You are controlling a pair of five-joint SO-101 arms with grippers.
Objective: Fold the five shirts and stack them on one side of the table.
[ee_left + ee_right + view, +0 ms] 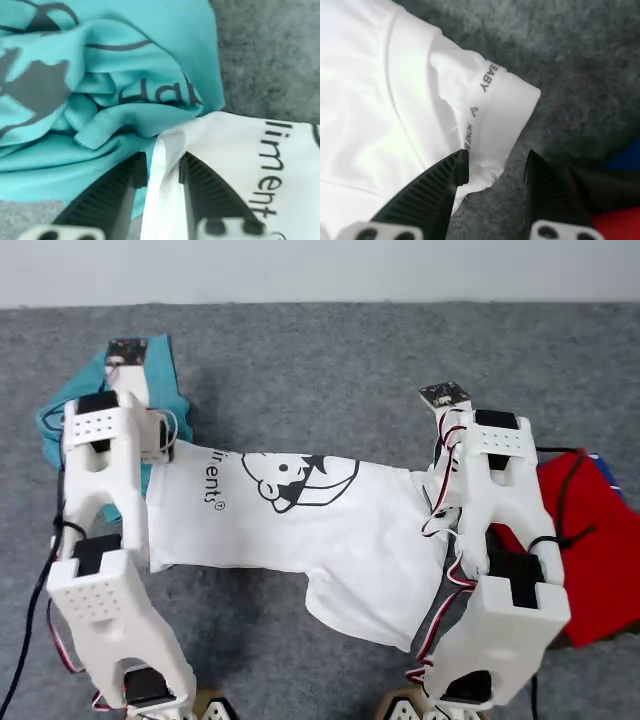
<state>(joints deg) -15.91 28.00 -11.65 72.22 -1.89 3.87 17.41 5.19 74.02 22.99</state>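
Folding looks barely begun: the white shirt (330, 520) lies half spread, left pincer (162, 161) nipping its edge beside the crumpled teal shirt (100, 75), right pincer (495, 161) agape at its far edge.

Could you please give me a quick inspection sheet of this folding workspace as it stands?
Surface: grey carpet-like table, bare at the far side.
Job's things: white shirt spread flat between the arms; teal shirt crumpled by the left arm; red shirt beside the right arm, with a blue bit at its edge that cannot be identified.
Clutter: nothing seen.
Grippers: left tool pinches the white shirt's edge next to the teal shirt; right tool is open over the white shirt's opposite edge.
Cables: black cable beside the left arm; red and white wires along the right arm.
Surroundings: pale wall behind the table.
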